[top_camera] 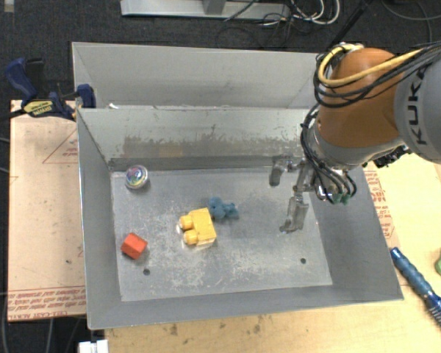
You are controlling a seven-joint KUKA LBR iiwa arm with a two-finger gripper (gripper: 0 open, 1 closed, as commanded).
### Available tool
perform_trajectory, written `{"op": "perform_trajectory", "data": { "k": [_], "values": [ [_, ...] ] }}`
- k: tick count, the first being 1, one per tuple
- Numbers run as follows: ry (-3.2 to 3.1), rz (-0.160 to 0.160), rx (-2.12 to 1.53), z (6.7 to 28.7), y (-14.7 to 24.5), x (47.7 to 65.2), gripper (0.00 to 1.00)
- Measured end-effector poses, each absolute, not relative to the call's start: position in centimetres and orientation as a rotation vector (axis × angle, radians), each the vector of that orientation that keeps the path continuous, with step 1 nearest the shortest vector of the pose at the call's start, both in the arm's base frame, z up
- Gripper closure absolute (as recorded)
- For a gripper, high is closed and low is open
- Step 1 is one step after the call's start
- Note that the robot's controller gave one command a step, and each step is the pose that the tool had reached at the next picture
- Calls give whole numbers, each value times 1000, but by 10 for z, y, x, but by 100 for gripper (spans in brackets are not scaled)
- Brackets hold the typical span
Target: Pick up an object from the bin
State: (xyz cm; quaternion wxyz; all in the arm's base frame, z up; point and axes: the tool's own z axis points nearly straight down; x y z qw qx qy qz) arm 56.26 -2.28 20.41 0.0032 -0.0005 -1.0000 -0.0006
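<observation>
Camera view: pick not yet started

Gripper (287, 195) spread, empty, over bare bin (264, 263) floor, centre-right. Yellow toy block (197, 228), small blue piece (223, 209) just beside it, red cube (134, 245) and silvery round thing (137, 176) lie further left, ungrasped. Approach, grasp and lift remain.

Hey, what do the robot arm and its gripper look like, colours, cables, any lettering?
The arm is silver-grey with dark KUKA lettering. Its wrist wears a rounded orange cover with yellow and black cables looped over it. The gripper is slim bare grey metal, with dark wiring and a green part at its base.
</observation>
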Motion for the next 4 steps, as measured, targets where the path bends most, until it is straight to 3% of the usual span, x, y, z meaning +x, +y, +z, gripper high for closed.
{"op": "perform_trajectory", "data": {
  "k": [1,2,3,4],
  "values": [
    [-3137,-5,-55,93,40,609,0],
    [-3141,-2,4,69,46,609,0],
    [-3144,-1,5,71,46,610,100],
    [-3152,-4,-71,217,50,605,100]
  ]
}}
